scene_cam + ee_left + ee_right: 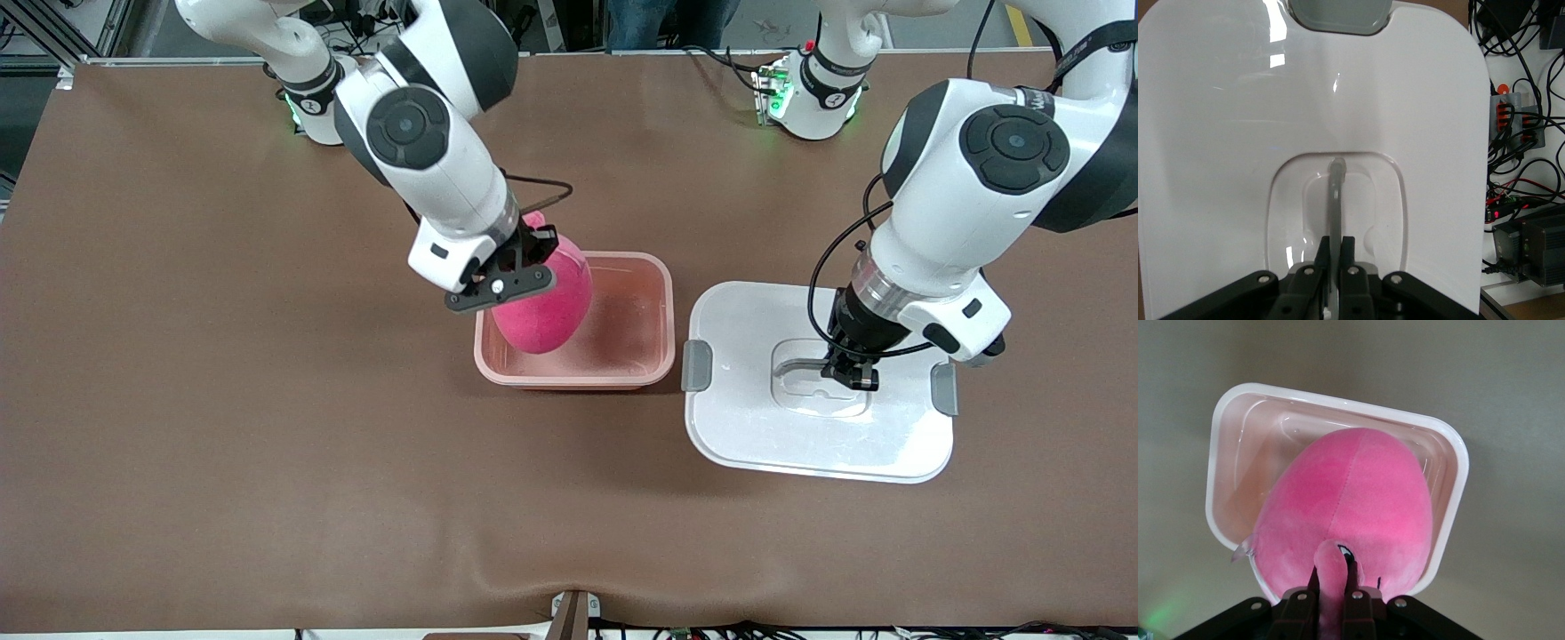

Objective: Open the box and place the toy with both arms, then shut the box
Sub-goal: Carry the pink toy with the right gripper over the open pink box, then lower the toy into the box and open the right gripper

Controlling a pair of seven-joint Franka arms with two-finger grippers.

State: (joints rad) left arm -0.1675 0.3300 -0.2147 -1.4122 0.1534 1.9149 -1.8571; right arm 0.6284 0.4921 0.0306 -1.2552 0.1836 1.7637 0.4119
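The right gripper (514,267) hung over the open tub (658,307), fingers pinching the toy (547,307); the left gripper (849,372) clamped the lid (756,436)'s handle (1336,193).

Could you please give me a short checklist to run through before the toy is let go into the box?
1. Box open, lid off and beside it: ok.
2. Right tool shut on the toy: ok.
3. Toy over the box opening: ok.
4. Toy resting on the box floor: cannot tell.
5. Left tool shut on the lid's handle: ok.
6. Lid clear of the box: ok.
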